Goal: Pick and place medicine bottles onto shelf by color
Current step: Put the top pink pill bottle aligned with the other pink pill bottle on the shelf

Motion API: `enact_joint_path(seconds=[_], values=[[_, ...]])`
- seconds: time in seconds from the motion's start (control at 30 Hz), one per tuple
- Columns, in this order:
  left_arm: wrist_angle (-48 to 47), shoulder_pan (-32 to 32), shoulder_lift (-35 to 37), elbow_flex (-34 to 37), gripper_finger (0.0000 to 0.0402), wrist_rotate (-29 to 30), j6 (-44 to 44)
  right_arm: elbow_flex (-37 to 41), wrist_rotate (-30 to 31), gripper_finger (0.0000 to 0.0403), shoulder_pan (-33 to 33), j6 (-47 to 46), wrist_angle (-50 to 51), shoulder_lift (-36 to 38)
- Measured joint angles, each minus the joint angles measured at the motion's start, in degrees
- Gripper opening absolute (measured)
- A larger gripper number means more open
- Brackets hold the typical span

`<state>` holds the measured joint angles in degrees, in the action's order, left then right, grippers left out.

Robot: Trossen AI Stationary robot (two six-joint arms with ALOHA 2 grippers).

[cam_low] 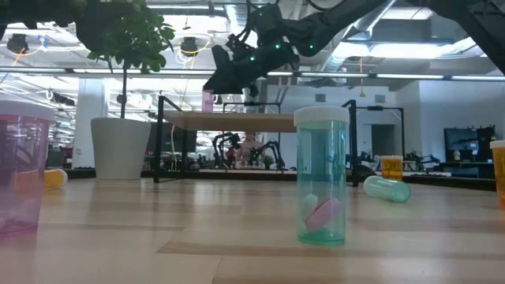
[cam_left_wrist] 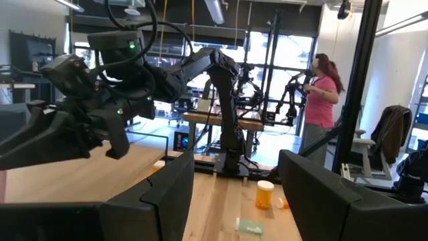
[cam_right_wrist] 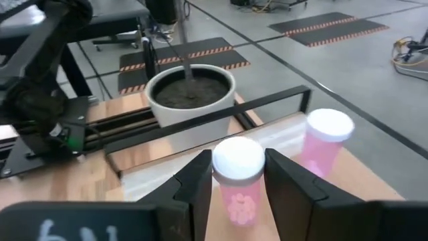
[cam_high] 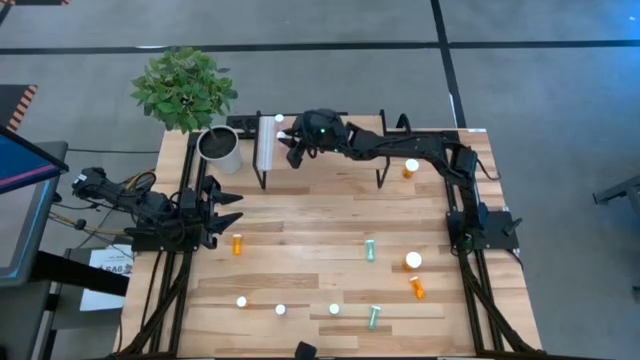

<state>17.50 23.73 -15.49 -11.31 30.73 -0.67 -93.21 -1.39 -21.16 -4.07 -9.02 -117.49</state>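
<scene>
Tabletop (cam_high: 320, 215) pale planked wood, satin; vial (cam_low: 322, 177) clear glossy teal plastic.

Shelf (cam_high: 330, 150) top mostly hidden under the right arm in the high view; the bottles on it can be seen there. Pink bottle (cam_right_wrist: 239, 181) between the right gripper (cam_right_wrist: 239, 191) fingers: base in view. In the low view, 1 pink bottle (cam_low: 22, 170) and 1 orange bottle (cam_low: 499, 170), both nearer than the shelf, are clipped by the edges.
</scene>
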Motion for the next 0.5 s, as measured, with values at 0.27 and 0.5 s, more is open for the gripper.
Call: enact_joint_path(seconds=[0.27,0.5], values=[[0.00,0.00,0.00,0.00,0.0206,1.14,0.00,0.00,-0.08,0.0155,0.79,-0.88,0.01,0.00],[0.00,0.00,0.00,0.00,0.0206,1.19,0.00,0.00,-0.08,0.0151,0.91,-1.67,0.00,0.00]])
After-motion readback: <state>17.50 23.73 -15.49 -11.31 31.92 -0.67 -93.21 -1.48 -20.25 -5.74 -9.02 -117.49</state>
